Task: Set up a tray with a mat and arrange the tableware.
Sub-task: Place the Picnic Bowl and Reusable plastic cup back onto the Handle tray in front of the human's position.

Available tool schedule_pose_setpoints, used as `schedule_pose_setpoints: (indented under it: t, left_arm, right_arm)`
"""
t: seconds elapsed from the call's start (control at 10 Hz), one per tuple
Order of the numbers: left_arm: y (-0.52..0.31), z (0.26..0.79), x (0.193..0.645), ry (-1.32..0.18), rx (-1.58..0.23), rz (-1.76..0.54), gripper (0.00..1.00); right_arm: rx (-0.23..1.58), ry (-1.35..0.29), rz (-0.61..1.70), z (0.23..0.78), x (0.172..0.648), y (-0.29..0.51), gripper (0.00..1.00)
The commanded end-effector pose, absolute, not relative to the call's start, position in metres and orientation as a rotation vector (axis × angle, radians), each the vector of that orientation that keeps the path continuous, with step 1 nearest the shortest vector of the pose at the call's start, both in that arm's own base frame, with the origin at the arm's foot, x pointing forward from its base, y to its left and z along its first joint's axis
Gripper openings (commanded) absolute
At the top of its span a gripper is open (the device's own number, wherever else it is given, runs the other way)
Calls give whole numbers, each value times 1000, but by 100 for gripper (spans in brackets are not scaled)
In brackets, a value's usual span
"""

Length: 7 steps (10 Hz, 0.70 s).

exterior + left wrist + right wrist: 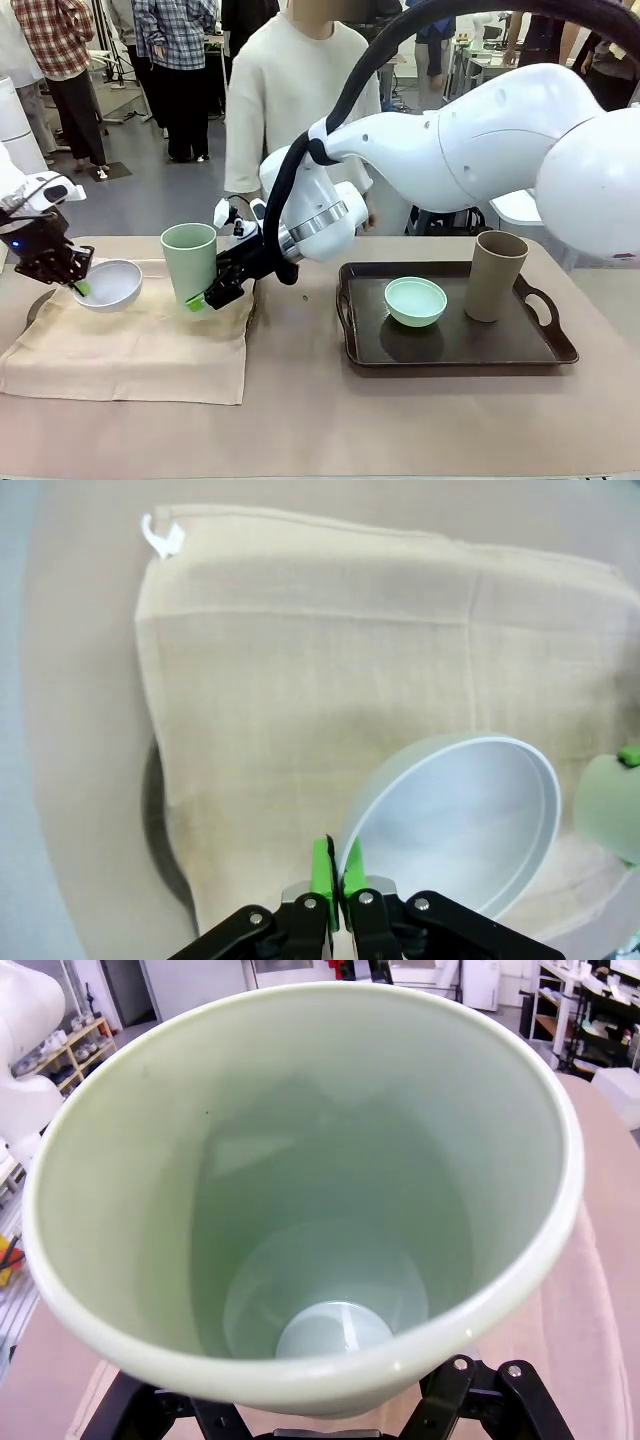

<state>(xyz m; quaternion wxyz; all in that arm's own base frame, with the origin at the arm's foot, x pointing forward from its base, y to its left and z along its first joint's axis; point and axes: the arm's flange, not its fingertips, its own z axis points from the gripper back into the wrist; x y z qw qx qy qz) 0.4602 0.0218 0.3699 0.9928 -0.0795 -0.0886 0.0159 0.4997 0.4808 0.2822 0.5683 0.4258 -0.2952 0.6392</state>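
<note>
1. The left gripper [78, 283] is at the far left of the table, its green pads pinched together on the rim of the white bowl [110, 284].
2. In the left wrist view the pads [323, 872] close on the near edge of the bowl's rim. The bowl itself extends away from the fingers and to their right, tilted, with its hollow open to the camera.
3. The white bowl sits over the far left part of the beige mat [130, 350], which lies rumpled on the left half of the table [300, 420]. A dark edge shows from under the mat's left side.
4. The right arm reaches across the middle to the left half. The right gripper [205, 297] is clamped low on the pale green cup [190, 262], its jaws held wide by the cup, and one green pad shows against the cup's base.
5. The pale green cup stands upright over the far right part of the mat, just right of the white bowl and apart from it. In the right wrist view its open mouth rises above the fingers.
6. On the right, the dark tray [450, 355] holds the mint green bowl [415, 301] left of its middle. The taupe cup [495, 276] stands upright to the right of that bowl. Both are well apart from either gripper.
7. A person in a pale top stands at the far side.
</note>
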Motion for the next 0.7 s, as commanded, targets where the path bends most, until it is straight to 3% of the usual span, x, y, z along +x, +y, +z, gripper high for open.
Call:
schedule_pose_setpoints:
  t: [0.0,0.6]
  left_arm:
    - [10,364,467,-171,-139,8,4]
    - [-2,350,472,-125,-89,-1,4]
  right_arm:
    - [970,-695,1539,275,504,490,81]
    - [947,-643,1544,259,507,493,81]
